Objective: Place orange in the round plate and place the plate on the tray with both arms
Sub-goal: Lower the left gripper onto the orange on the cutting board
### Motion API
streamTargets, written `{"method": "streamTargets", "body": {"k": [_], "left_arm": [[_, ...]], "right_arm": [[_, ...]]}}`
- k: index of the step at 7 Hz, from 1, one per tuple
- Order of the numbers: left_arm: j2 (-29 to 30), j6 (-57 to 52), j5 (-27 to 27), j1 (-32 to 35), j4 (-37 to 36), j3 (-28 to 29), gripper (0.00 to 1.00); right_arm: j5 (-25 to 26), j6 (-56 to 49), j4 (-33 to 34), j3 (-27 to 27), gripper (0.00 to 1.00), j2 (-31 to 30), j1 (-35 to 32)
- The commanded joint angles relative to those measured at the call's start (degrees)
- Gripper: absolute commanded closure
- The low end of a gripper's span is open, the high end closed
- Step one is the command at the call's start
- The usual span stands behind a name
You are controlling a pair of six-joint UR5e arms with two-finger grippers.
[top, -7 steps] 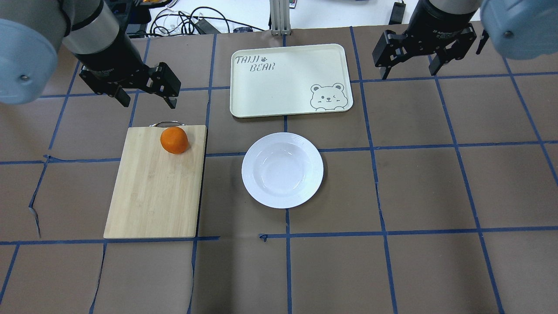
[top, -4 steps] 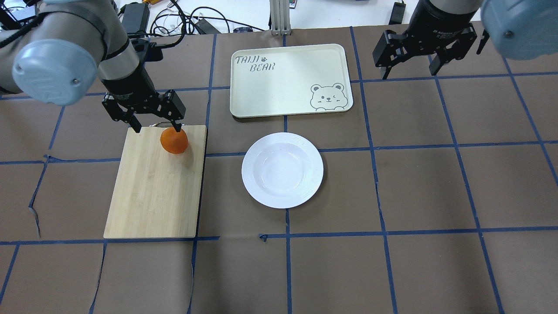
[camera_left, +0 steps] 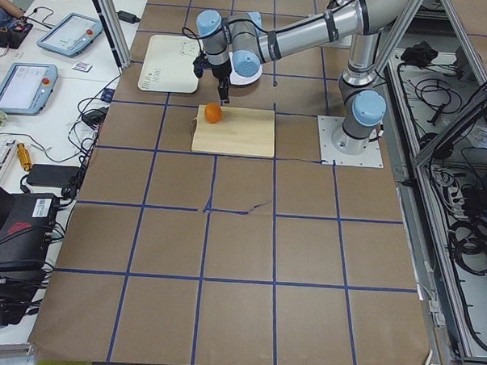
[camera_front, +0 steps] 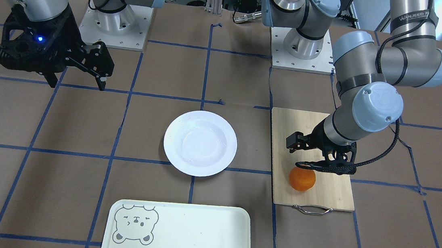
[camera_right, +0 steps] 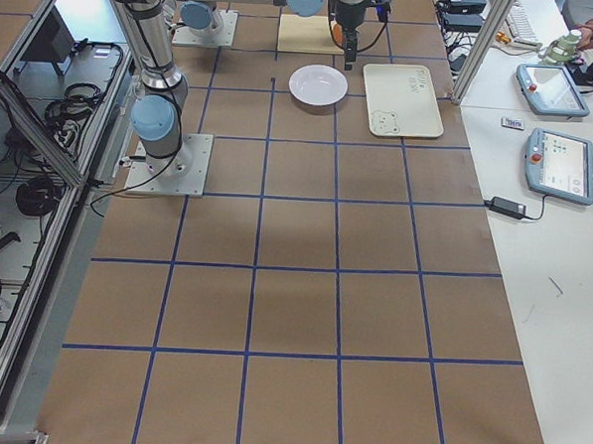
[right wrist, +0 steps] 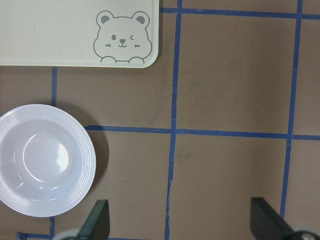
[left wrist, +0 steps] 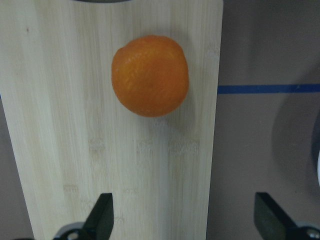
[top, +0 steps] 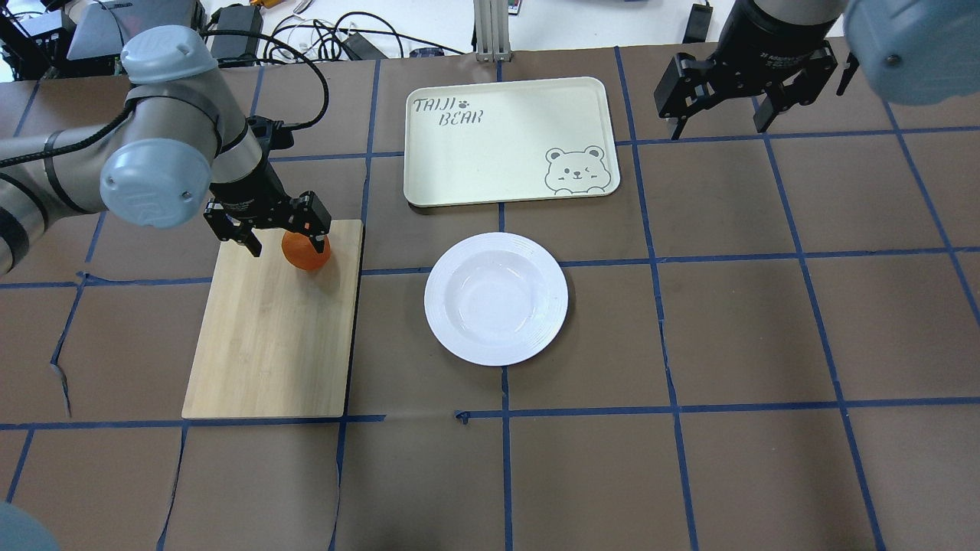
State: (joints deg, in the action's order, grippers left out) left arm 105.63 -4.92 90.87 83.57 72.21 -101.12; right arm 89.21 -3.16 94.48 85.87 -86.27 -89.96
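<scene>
The orange (top: 308, 256) (camera_front: 302, 179) (left wrist: 150, 75) rests on the far end of a bamboo cutting board (top: 268, 344) (camera_front: 331, 195). My left gripper (top: 285, 246) (camera_front: 324, 167) (left wrist: 184, 215) hangs open low over the board. In the overhead view one of its fingers overlaps the orange, while the left wrist view shows the fruit ahead of the fingertips, not between them. The white round plate (top: 496, 298) (camera_front: 200, 143) (right wrist: 42, 160) sits empty at the table's centre. The cream tray (top: 498, 141) (camera_front: 186, 234) (right wrist: 60, 35) lies beyond it. My right gripper (top: 720, 126) (camera_front: 77, 84) (right wrist: 181, 217) hovers open and empty, right of the tray.
The board's metal handle (camera_front: 312, 209) sticks out toward the far side. Cables (top: 321, 38) lie past the table's far edge. Tablets (camera_right: 558, 166) rest on a side bench. Brown paper with blue tape lines covers the table (top: 689, 459).
My left arm has come down and in toward the orange, its open fingers still well above the fruit. The right arm, plate, tray and orange have not moved.
</scene>
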Motion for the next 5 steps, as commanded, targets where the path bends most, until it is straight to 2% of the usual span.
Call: {"method": "streamTargets", "body": {"k": [1, 5], "left_arm": [[3.6, 2.2, 1.2, -0.5, -5.1, -0.5, 0.00], [7.9, 3.6, 1.3, -0.4, -8.7, -0.3, 0.00]], "right_arm": [[0.0, 0.0, 0.0, 0.0, 0.00, 0.0, 0.0], [0.0, 0.0, -0.1, 0.0, 0.00, 0.0, 0.0]]}}
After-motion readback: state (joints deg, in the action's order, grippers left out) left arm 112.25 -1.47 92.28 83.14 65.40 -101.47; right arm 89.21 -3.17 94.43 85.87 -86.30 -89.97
